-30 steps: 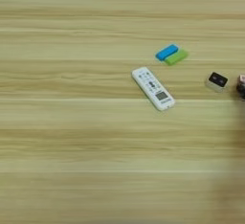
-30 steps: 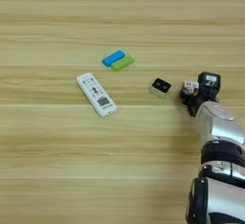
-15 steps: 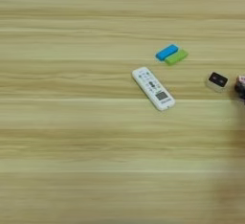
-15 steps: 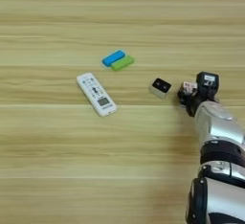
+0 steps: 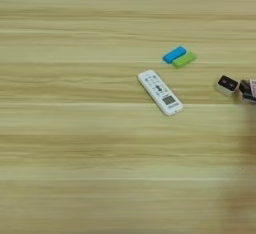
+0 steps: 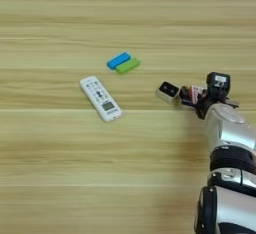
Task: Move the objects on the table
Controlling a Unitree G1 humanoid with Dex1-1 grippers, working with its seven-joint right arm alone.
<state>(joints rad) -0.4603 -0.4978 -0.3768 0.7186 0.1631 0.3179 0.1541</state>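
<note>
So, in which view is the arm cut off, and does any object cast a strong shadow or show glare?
Left eye view: the arm is cut off at the right edge, only a bit of the right gripper shows. Right eye view: the silver forearm is cut off at the right and bottom edges, with soft highlights on its metal. In both views the light is even; the white remote and blue block cast only faint shadows on the table, without glare.

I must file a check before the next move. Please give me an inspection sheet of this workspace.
Surface: table, light wood grain.
Job's things: blue block and green block side by side, touching; red piece at the claw.
Clutter: white remote lying diagonal; small dark-topped box just left of the claw.
Grippers: right claw low over the table, fingers unclear.
Cables: nothing seen.
Surroundings: nothing seen.
</note>
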